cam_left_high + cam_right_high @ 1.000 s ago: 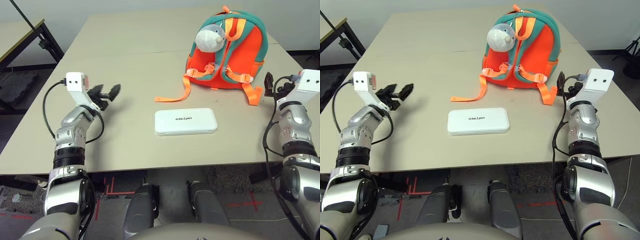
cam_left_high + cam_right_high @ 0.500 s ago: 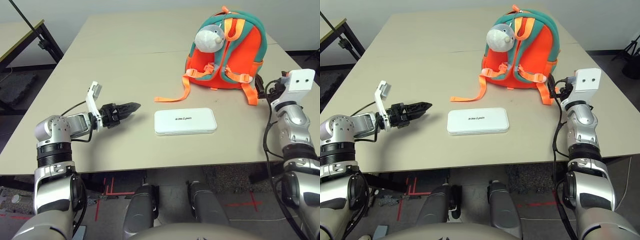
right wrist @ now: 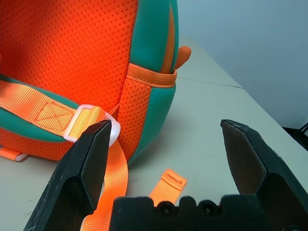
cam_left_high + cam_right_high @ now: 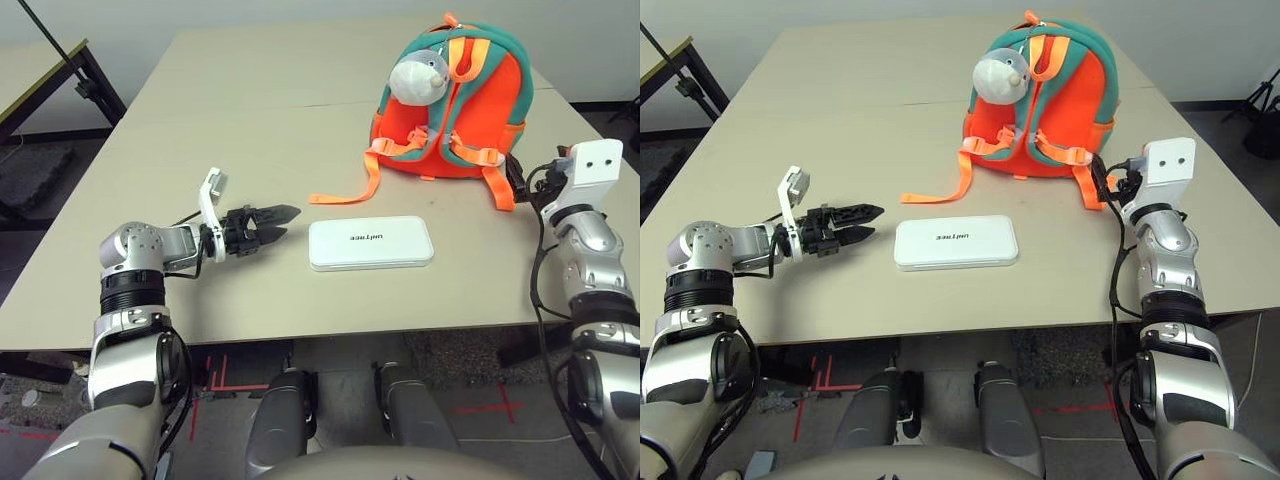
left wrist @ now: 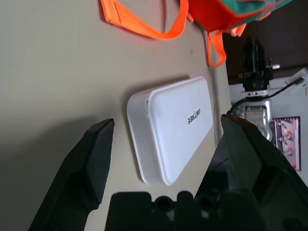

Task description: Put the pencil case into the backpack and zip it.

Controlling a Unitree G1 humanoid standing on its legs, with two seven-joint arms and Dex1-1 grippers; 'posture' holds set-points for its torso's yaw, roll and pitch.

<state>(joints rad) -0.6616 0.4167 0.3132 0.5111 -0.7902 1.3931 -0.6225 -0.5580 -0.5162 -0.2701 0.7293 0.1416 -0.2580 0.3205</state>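
The white pencil case [image 4: 371, 243] lies flat on the table, near the front, with dark lettering on its face. Behind it stands the orange and teal backpack [image 4: 450, 100], straps facing me, with a grey plush charm [image 4: 420, 75] near its top. My left gripper [image 4: 280, 222] is open and low over the table, a short way left of the case and pointing at its end; the left wrist view shows the case [image 5: 173, 127] ahead of the fingers. My right gripper [image 4: 520, 176] is open beside the backpack's lower right corner [image 3: 144, 96], holding nothing.
A loose orange strap [image 4: 345, 196] trails on the table between the backpack and the case. Another strap end [image 3: 168, 185] lies by the right gripper. A second table [image 4: 40, 60] stands at far left. The table's front edge [image 4: 330, 330] runs close to me.
My left arm swung down and right, bringing its gripper close to the case's left end. My right gripper moved in toward the backpack's lower right corner.
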